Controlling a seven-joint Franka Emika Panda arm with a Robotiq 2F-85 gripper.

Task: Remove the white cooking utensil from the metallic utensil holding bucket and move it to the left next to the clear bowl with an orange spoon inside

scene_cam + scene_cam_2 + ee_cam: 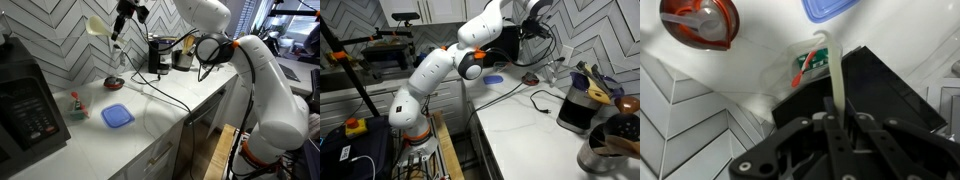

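My gripper (pixel 122 14) is high above the counter, close to the tiled back wall, and shut on the handle of the white cooking utensil (pixel 99 27), whose broad head hangs to its left. In the wrist view the jaws (pixel 840 103) clamp the pale handle (pixel 843 72). The red bowl with the pale spoon (pixel 115 82) stands on the counter below the gripper and shows at the top left of the wrist view (pixel 698 22). The metallic utensil bucket (pixel 183 58) stands further right, and it also shows in an exterior view (pixel 604 153) with other utensils in it.
A blue lid (pixel 117 116) lies on the white counter in front of the bowl. A black microwave (pixel 28 105) fills the left end, with a clear tub (pixel 75 103) beside it. A black appliance (pixel 158 55) and cables sit near the bucket.
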